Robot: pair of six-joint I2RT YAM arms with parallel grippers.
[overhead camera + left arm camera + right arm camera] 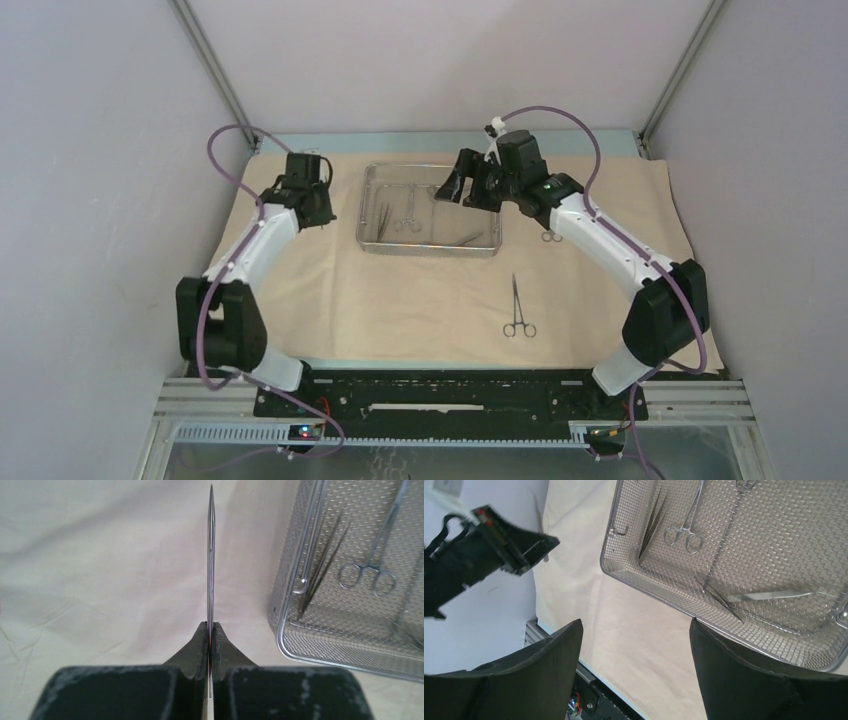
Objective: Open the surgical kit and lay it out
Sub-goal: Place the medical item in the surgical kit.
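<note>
The beige cloth lies spread flat. The steel mesh tray stands on it at the back centre and holds ring-handled forceps, dark tweezers and steel tweezers. My left gripper is shut on slim steel tweezers, held left of the tray above the cloth. In the top view it sits beside the tray's left end. My right gripper is open and empty, raised over the tray's near edge, and shows above the tray.
One pair of forceps lies on the cloth in front of the tray. Another ring handle peeks out under my right arm. Grey walls close in the back and both sides. The black base rail runs along the near edge.
</note>
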